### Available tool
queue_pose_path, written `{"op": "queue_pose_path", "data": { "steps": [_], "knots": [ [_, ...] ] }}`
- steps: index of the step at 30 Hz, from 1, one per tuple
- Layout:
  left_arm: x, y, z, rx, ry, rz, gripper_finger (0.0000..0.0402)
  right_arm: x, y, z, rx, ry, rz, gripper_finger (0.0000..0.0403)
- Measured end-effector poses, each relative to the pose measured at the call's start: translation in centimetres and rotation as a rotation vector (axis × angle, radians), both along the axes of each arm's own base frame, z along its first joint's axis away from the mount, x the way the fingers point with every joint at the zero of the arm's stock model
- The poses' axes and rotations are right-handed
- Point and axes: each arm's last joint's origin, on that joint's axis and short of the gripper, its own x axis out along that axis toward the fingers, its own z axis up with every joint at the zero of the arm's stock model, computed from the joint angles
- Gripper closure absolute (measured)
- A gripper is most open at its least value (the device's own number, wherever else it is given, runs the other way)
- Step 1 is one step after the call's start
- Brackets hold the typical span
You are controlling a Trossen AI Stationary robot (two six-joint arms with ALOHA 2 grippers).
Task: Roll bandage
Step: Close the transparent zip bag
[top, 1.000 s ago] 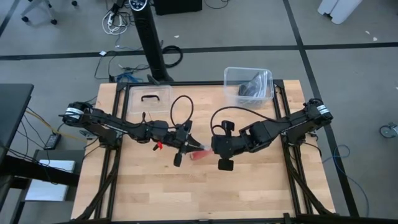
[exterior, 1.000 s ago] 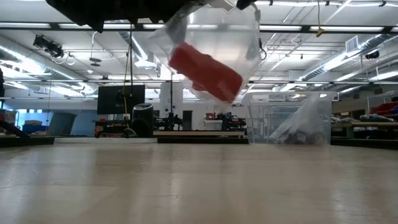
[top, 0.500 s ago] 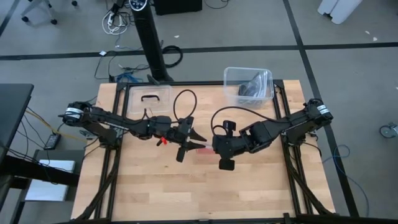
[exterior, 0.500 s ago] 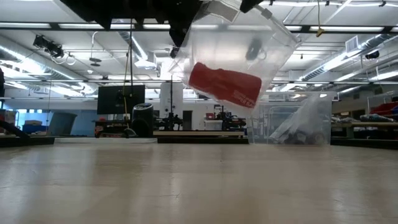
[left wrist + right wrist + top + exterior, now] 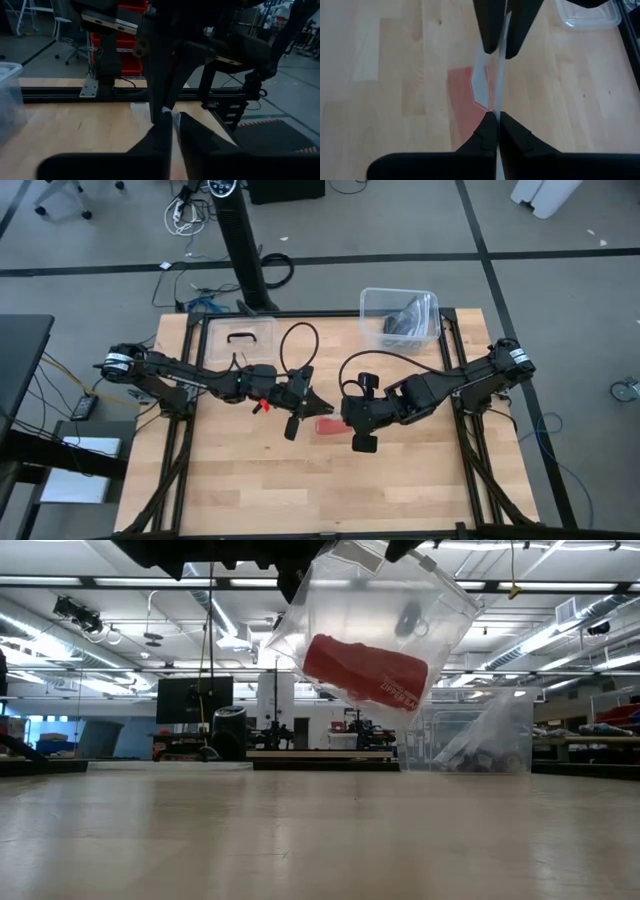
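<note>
You have the bandage (image 5: 365, 671) hanging well above the tabletop (image 5: 250, 480), a stubby red roll lying tilted inside a clear plastic bag (image 5: 420, 610) held up between the two arms near the middle of the work area. Your right end effector (image 5: 496, 120) is pinched fully closed on the bag's thin edge. Your left end effector (image 5: 172, 120) sits at the bag's opposite edge with its fingers nearly together, but you cannot tell whether it has a grip on the film. Expect the roll to be light, soft and squashy, and the bag to be slippery and crinkly, so the roll will likely slide about inside as you tilt it. Take hold of the bag's rim to open it, then grasp the bandage across its middle, gently enough not to unravel it.
</note>
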Motion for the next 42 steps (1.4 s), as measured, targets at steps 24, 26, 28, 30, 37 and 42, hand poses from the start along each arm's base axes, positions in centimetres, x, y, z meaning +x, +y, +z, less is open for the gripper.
{"op": "queue_pose_path", "data": {
  "steps": [24, 26, 28, 30, 37, 42],
  "knots": [
    [-0.1, 0.1, -0.8, 0.147, 0.046, 0.012, 0.0401, -2.7, 0.2, 0.7, 0.008, 0.056, -0.120, 0.0228],
    [-0.1, 0.1, -0.8, 0.149, 0.049, 0.011, 0.0401, -2.8, 0.5, 0.5, 0.026, 0.038, -0.099, 0.0224],
    [-0.1, 0.1, -0.8, 0.149, 0.045, 0.011, 0.0401, -2.9, 0.7, -0.3, 0.047, 0.042, -0.082, 0.0225],
    [-0.1, 0.1, -0.8, 0.148, 0.044, 0.007, 0.0401, -2.8, 0.7, -1.5, 0.065, 0.049, -0.074, 0.0230],
    [-0.1, 0.1, -0.7, 0.140, 0.041, 0.001, 0.0401, -2.6, 0.2, -2.3, 0.086, -0.017, -0.054, 0.0246],
    [-0.1, 0.1, -0.7, 0.139, 0.037, 0.002, 0.0401, -2.6, 0.2, -2.4, 0.076, -0.007, -0.040, 0.0279]
  ]
}}
